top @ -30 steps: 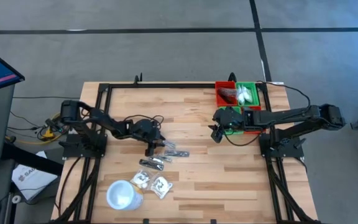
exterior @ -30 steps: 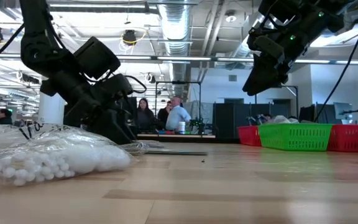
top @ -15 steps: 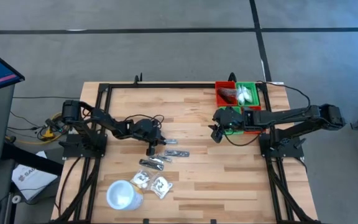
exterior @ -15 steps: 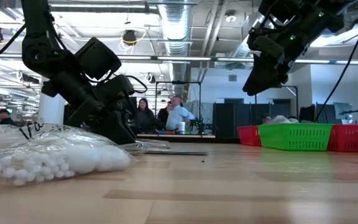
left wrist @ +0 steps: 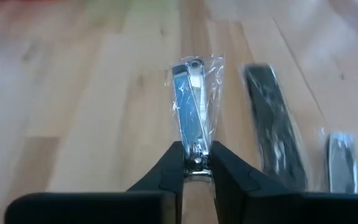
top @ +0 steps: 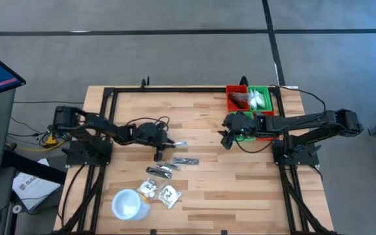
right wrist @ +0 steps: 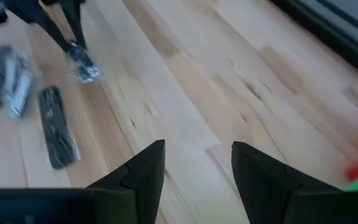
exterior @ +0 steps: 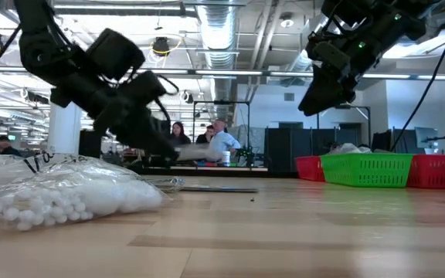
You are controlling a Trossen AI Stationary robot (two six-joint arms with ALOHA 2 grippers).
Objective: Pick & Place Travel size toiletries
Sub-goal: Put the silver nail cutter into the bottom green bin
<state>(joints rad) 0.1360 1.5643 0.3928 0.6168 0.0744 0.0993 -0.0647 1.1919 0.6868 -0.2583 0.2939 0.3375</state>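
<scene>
Left gripper [left wrist: 194, 163] pinches one end of a nail clipper in a clear wrapper [left wrist: 193, 109], its two fingers [left wrist: 166, 169] pressed against the metal tip. In the high view this gripper [top: 168, 144] sits left of table centre, with the wrapped clipper [top: 178, 143] sticking out toward 3 o'clock. The low view shows the clipper [exterior: 201, 154] lifted clear of the table.

Right gripper [top: 226, 139] hangs above the table at 9 o'clock of the bins, its fingers [right wrist: 143, 167] spread apart with nothing between them. The low view shows it [exterior: 319, 93] well above the surface.

Table [top: 214, 176] is light wooden planking in a black frame. Just at 5 o'clock of the left gripper lie more wrapped dark items [top: 186, 160] and another pair [top: 160, 172] below them. Near the front edge lie two clear sachets with white contents [top: 160, 192], and a white cup [top: 128, 204] stands beside them at 8 o'clock. One sachet of white beads [exterior: 60, 193] fills the low view's near left.

Red bin [top: 236, 99] and green bin [top: 261, 98] stand side by side at the far right corner, each holding items.

Beyond the table, the low view shows a workshop with ceiling ducts and people [exterior: 221, 142] at a far bench. Grey floor [top: 175, 52] surrounds the table.
</scene>
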